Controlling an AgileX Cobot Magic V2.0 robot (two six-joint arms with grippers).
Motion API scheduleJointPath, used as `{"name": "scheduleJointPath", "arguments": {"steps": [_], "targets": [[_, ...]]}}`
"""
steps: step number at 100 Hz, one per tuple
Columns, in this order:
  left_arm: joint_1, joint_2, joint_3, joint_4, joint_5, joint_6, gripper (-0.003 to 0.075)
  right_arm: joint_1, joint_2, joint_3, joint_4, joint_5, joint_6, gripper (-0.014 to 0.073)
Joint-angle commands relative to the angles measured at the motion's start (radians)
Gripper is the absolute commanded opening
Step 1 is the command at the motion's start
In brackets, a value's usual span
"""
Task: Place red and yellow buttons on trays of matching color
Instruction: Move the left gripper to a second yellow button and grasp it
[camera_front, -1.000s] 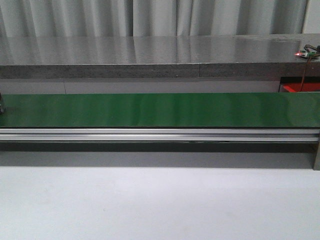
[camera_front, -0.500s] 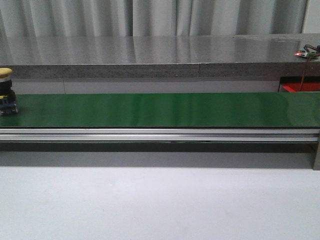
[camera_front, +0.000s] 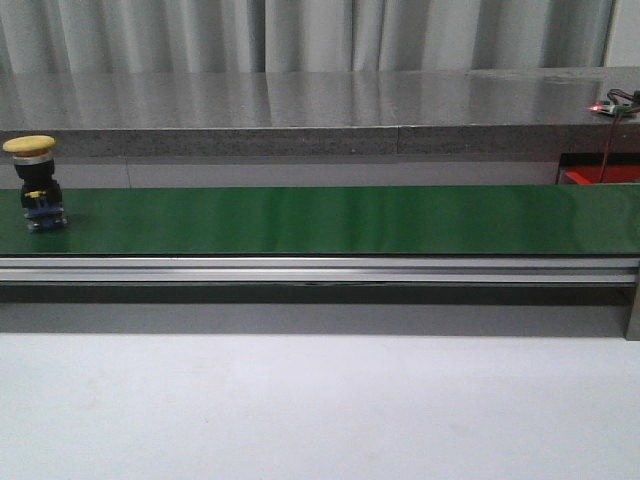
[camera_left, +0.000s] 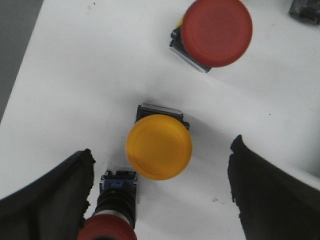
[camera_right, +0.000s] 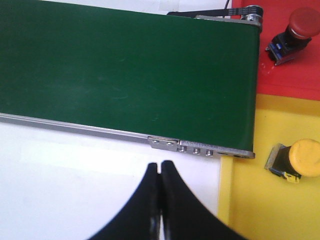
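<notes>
A yellow button (camera_front: 35, 184) stands upright on the green belt (camera_front: 330, 220) at its far left in the front view. My left gripper (camera_left: 160, 165) is open above a white surface, with a yellow button (camera_left: 159, 146) between its fingers and untouched. A red button (camera_left: 216, 32) stands farther off, and another red button (camera_left: 114, 220) stands by one finger. My right gripper (camera_right: 160, 167) is shut and empty near the belt's end. On the red tray (camera_right: 295, 70) lies a red button (camera_right: 294, 33); on the yellow tray (camera_right: 265, 200) lies a yellow button (camera_right: 296, 161).
The belt's metal rail (camera_front: 320, 268) runs across the front view, with a grey stone ledge (camera_front: 300, 115) behind it. A corner of the red tray (camera_front: 600, 176) shows at the far right. A dark part (camera_left: 305, 9) sits at the white surface's edge.
The yellow button has come into the front view from the left and rides rightward on the belt. A second ago it was just coming into view.
</notes>
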Motion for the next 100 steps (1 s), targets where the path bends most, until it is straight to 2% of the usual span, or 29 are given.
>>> {"name": "scheduleJointPath", "arguments": {"steps": [1, 48, 55, 77, 89, 100], "targets": [[0.002, -0.035, -0.023, 0.001, -0.048, 0.004, 0.0547, -0.002, -0.020, -0.026, 0.002, -0.054, -0.007, -0.0072], [0.000, 0.028, -0.025, -0.005, -0.105, 0.025, 0.0540, -0.002, -0.020, -0.026, 0.002, -0.054, -0.007, -0.0072], [0.000, 0.029, -0.025, -0.005, -0.103, 0.025, 0.0486, -0.002, -0.020, -0.026, 0.002, -0.054, -0.007, -0.0072], [0.000, 0.029, -0.025, -0.005, -0.105, 0.025, 0.0230, -0.002, -0.020, -0.026, 0.002, -0.054, -0.007, -0.0072], [0.000, 0.029, -0.026, -0.007, -0.096, 0.025, 0.0169, -0.002, -0.020, -0.026, 0.002, -0.054, -0.007, -0.0072], [0.000, 0.007, -0.028, -0.034, -0.070, 0.025, 0.0168, -0.002, -0.020, -0.026, 0.002, -0.054, -0.007, -0.0072]]}}
